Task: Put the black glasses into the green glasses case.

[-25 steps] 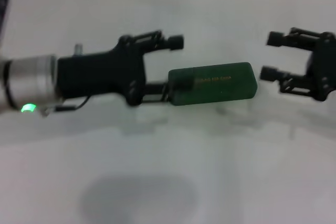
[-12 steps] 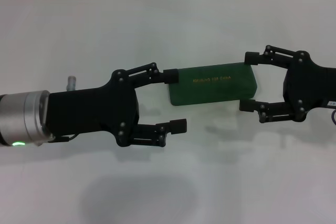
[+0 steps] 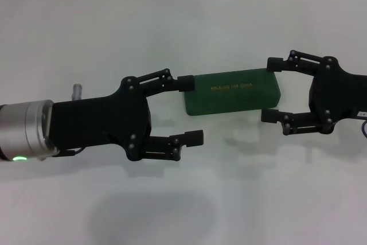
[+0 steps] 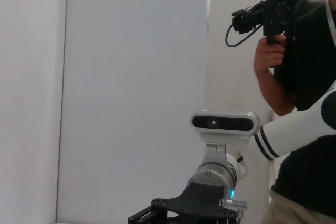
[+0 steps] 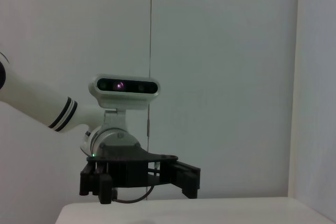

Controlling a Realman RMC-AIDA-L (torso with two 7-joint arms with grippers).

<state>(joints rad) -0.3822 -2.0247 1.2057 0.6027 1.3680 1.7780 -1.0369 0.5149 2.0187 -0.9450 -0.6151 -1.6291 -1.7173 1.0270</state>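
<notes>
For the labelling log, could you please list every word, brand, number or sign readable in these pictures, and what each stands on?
Gold lettering on the lid of the green glasses case, lying shut on the table between the left gripper and the right gripper: one short line, too small and blurred to read.
No other text, number or sign can be read in any view.

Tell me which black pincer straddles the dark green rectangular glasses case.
The right pincer: its open fingers flank the dark green rectangular glasses case; the left pincer only overlaps one corner in the head view.

left hand (image 3: 189, 110): dropped, spread wide | right hand (image 3: 269, 89): closed in on green glasses case (image 3: 232, 92)
</notes>
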